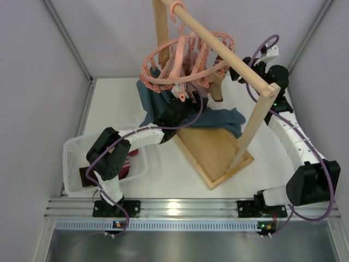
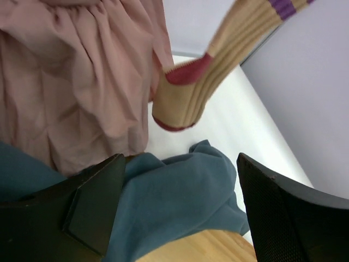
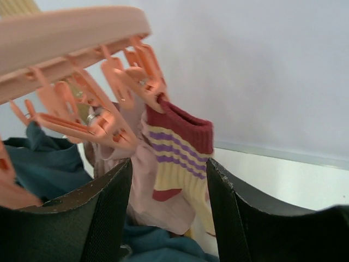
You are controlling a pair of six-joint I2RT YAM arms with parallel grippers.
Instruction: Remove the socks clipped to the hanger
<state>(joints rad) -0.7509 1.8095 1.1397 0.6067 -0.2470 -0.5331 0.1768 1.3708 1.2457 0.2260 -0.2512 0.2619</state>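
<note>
Under the wooden bar (image 1: 234,57) the hanger (image 1: 178,54) hangs with a striped sock (image 3: 177,158) clipped to its rim, beside a pink garment (image 2: 71,82). My right gripper (image 3: 169,169) stands open, that sock showing between its fingers, and my left gripper (image 2: 180,180) is open and empty over the blue cloth (image 2: 174,202), below the sock's toe. Dark socks (image 1: 87,176) lie in the basket (image 1: 73,150).

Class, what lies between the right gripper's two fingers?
The right wrist view shows a striped sock with a red cuff there, clipped to the pink hanger, a pink garment beside it; the fingers stand open.
</note>
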